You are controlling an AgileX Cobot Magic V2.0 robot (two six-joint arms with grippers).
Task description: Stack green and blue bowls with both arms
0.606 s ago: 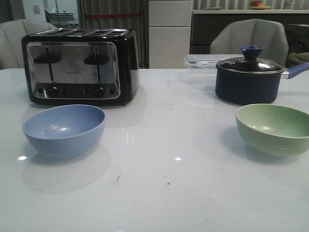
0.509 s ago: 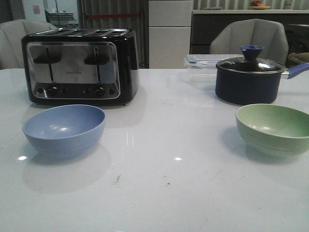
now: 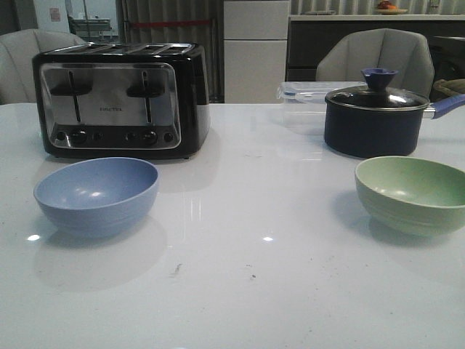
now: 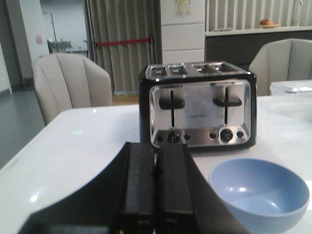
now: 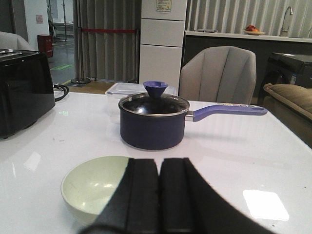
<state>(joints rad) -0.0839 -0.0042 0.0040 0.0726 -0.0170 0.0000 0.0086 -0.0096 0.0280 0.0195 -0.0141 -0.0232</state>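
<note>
Blue bowl sits on the white table robot-left, just in front of the toaster. Green bowl is robot-right, in front of the navy lidded saucepan. Bowls are well apart, both upright, both empty, nothing stacked yet.

No arm shows in front view. Left wrist cam: left gripper has fingers pressed together, holding nothing; blue bowl lies ahead and off to one side of the fingertips, not in line w/ them. Right wrist cam: right gripper likewise clenched and empty; green bowl is off to its other side, partly hidden behind the fingers.

Key relation: each arm is nearer its own-side bowl. Bowls are round, so no long axis; a rim pinch works from any side, but fingers need to part first, I'd judge.
</note>
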